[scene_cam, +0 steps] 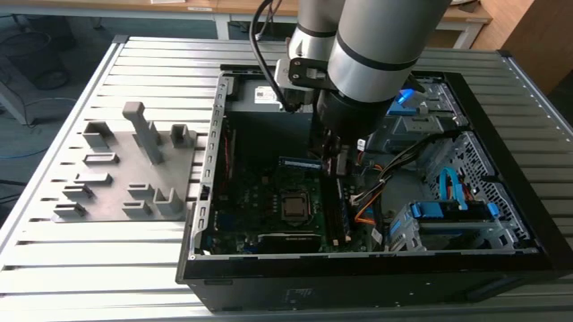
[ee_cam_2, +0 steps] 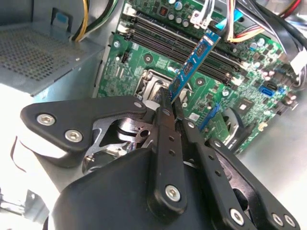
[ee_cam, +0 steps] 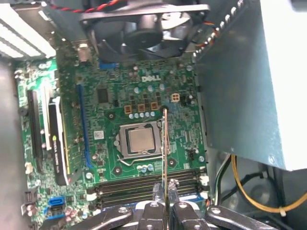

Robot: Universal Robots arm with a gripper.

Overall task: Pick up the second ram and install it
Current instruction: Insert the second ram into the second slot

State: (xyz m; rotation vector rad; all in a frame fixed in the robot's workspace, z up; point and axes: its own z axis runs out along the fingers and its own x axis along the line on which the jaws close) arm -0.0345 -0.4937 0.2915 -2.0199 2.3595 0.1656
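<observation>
My gripper [scene_cam: 329, 157] is inside the open computer case, shut on the second ram [ee_cam_2: 193, 62], a thin dark board with a bluish label. The stick juts out past the fingertips [ee_cam_2: 163, 103] over the green motherboard [ee_cam_2: 144, 72]. In the first wrist view the ram [ee_cam: 165, 143] shows edge-on as a thin line rising from the gripper [ee_cam: 166, 194], crossing above the dark memory slots [ee_cam: 139, 184] and beside the processor socket [ee_cam: 139, 139]. In the exterior view the ram [scene_cam: 300, 163] sticks out to the left of the gripper, above the board and apart from the slots [scene_cam: 339, 204].
The case walls [scene_cam: 211, 174] ring the work area. Loose cables [scene_cam: 394, 168] and blue drive brackets [scene_cam: 452, 208] lie on the exterior view's right. A fan [ee_cam: 139, 28] and a grey metal box [ee_cam: 254, 81] border the board. A grey holder plate with blocks [scene_cam: 117, 178] sits outside the case.
</observation>
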